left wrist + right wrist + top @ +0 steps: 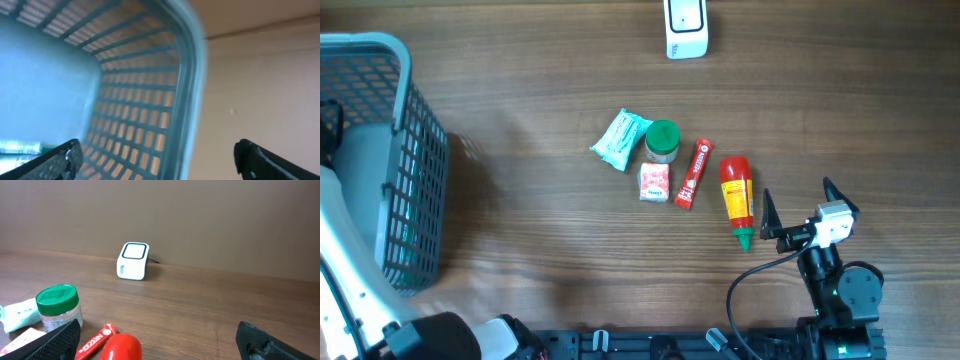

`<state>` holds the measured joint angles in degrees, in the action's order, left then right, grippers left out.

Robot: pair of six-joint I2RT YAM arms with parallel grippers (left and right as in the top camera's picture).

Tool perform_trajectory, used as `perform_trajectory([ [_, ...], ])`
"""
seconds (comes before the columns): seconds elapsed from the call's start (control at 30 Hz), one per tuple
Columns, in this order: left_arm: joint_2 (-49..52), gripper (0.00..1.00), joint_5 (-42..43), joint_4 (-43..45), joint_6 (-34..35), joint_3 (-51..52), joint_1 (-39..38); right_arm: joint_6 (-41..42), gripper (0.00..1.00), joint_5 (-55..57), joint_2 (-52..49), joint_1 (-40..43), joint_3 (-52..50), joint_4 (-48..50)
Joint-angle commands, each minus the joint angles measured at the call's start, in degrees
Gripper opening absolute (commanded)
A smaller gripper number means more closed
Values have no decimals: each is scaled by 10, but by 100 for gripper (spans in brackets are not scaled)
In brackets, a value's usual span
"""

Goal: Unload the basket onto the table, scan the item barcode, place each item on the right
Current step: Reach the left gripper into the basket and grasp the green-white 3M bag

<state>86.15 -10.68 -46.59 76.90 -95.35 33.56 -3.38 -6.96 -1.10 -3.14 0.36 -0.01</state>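
no item is in hand: the left gripper (pixel 157 150) hangs over the basket (pixel 190 75), jaws apart and empty, and the right gripper (pixel 800 205) stands jaws apart near the sauce bottle (pixel 737 198). that bottle and four other items (pixel 662 141) lie grouped, well apart from the scanner (pixel 686 28); pickup and scanning apparently remain.

The brown wood-grain worktop (pixel 520 90) looks smooth and matt. The grey-blue lattice basket (pixel 420 170) is moulded plastic with a slight sheen. The white boxy scanner (pixel 132 261) is smooth plastic, its top glossy. The red squeeze bottle (pixel 737 190) is shiny plastic, and the teal wrapped packet (pixel 619 139) is crinkled film.
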Motion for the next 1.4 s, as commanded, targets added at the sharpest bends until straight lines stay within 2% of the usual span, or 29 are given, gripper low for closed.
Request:
perform_trajectory([
  [0.0, 26, 86, -22, -106, 280, -9, 11, -10, 100, 10, 3, -2, -1, 3],
  [0.07, 42, 88, -5, -183, 430, -9, 18, -10, 100, 10, 3, -2, -1, 3],
  [0.1, 57, 94, 6, -214, 481, -9, 22, -10, 100, 10, 3, -2, -1, 3],
  [0.13, 67, 100, 8, -214, 481, -9, 23, -10, 100, 10, 3, -2, -1, 3],
  [0.4, 116, 100, 32, -209, 481, -9, 39, -10, 100, 10, 3, -2, -1, 3],
  [0.63, 138, 96, 212, -183, 481, -9, 122, -10, 100, 10, 3, -2, -1, 3],
  [0.77, 138, 100, 321, -169, 477, -9, 167, -10, 100, 10, 3, -2, -1, 3],
  [0.8, 138, 100, 348, -169, 458, -9, 173, -10, 100, 10, 3, -2, -1, 3],
  [0.83, 138, 100, 377, -171, 409, -9, 177, -10, 100, 10, 3, -2, -1, 3],
  [0.9, 138, 100, 379, -172, 346, -9, 177, -10, 100, 10, 3, -2, -1, 3],
  [1.07, 138, 100, 413, -129, 349, -9, 177, -10, 100, 10, 3, -2, -1, 3],
  [1.1, 138, 96, 425, -121, 349, -9, 177, -10, 100, 10, 3, -2, -1, 3],
  [1.13, 138, 80, 437, -114, 350, -9, 177, -10, 100, 10, 3, -2, -1, 3],
  [1.17, 138, 72, 438, -110, 350, -9, 177, -10, 100, 10, 3, -2, -1, 3],
  [1.27, 139, 71, 443, -124, 376, -9, 174, -10, 100, 10, 3, -2, -1, 3],
  [1.37, 139, 70, 443, -191, 410, -9, 173, -10, 100, 10, 3, -2, -1, 3],
])
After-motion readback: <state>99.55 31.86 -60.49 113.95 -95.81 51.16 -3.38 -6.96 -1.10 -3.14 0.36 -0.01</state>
